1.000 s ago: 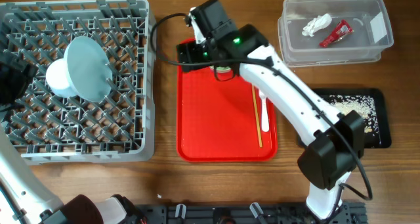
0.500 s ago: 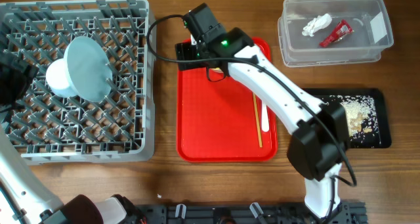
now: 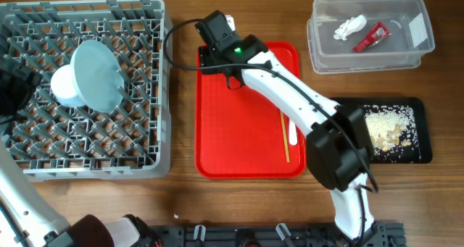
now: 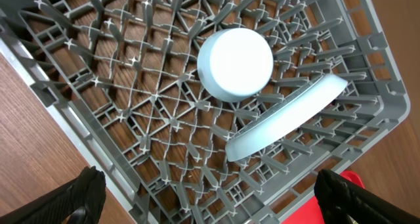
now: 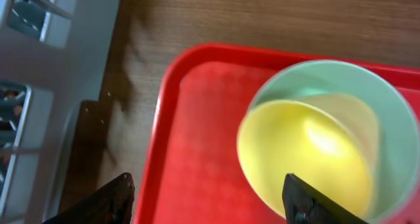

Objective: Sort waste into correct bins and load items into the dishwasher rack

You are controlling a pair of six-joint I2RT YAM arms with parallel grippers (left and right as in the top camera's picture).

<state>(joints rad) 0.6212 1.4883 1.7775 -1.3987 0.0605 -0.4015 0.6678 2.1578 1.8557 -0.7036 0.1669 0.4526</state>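
In the right wrist view the yellow cup (image 5: 308, 155) stands on the pale green saucer (image 5: 387, 106) at the red tray's far left corner. My right gripper (image 5: 210, 207) is open and empty, the cup beside its right finger; in the overhead view it (image 3: 216, 59) hides both. The pale-blue plate (image 3: 98, 73) and small bowl (image 3: 61, 88) sit in the grey rack (image 3: 87, 156). My left gripper (image 4: 213, 207) is open above the rack. Chopsticks (image 3: 283, 135) and white fork (image 3: 293, 131) lie on the tray. Tissue (image 3: 349, 26) and red wrapper (image 3: 371, 37) lie in the clear tub (image 3: 366, 55). Rice scraps (image 3: 388, 124) lie in the black tray (image 3: 424, 138).
The red tray (image 3: 239, 138) lies between the rack and the bins. The right arm stretches diagonally over the tray's right side. The rack's wall (image 5: 59, 66) stands just left of the right gripper. Bare wood shows along the front.
My right gripper has come down over the red tray's far left corner, and the arm has swung partly off the black tray. The left arm has not moved.
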